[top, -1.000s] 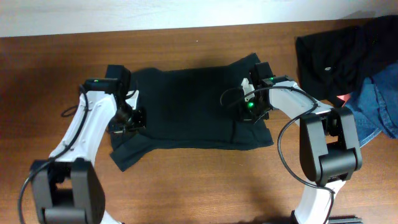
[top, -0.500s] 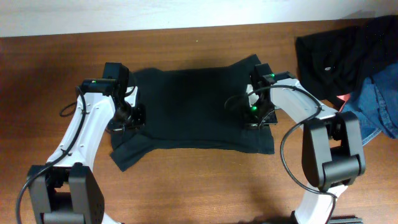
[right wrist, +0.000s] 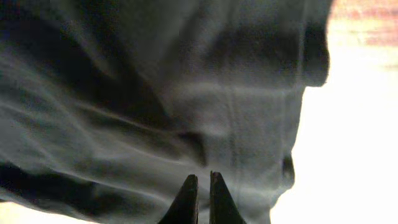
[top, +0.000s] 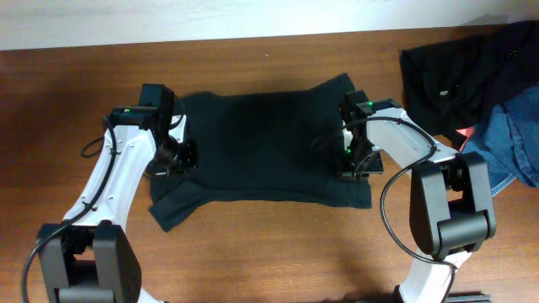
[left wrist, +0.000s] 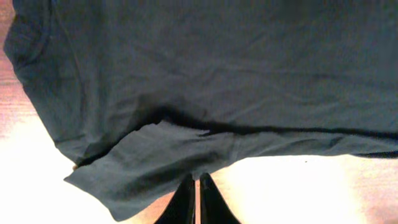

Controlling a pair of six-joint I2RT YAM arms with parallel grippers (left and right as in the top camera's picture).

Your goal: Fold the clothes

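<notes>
Both pairs of jaws are pinched together. My left gripper has its tips at a sleeve edge of the black T-shirt, which lies spread ahead of it. Under my right gripper is rumpled shirt fabric; whether either grips cloth, I can't tell.

Robotics lab bench — wooden table, two robot arms, heaped spare garments

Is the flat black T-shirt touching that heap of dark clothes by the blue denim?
Apart. The overhead view shows a strip of bare table between the T-shirt and the heap.
</notes>
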